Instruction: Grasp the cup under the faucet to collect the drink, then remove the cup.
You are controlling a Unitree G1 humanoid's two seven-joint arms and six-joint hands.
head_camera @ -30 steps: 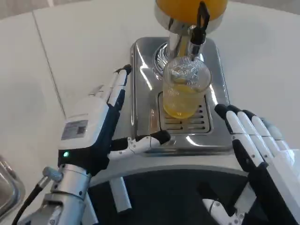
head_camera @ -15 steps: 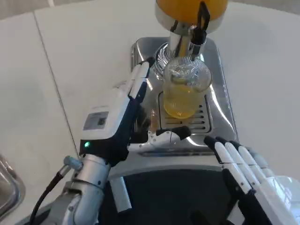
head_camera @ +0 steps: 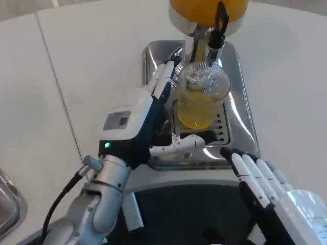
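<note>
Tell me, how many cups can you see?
1. The cup stands on the silver drip tray under the faucet, partly filled with orange drink. The left hand reaches in beside it.

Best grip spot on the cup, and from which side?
Take the cup around its ribbed side wall at mid-height, coming from the left, where the left hand is already open beside it. The faucet blocks the top, and the cup stands upright on the drip tray, part full.
</note>
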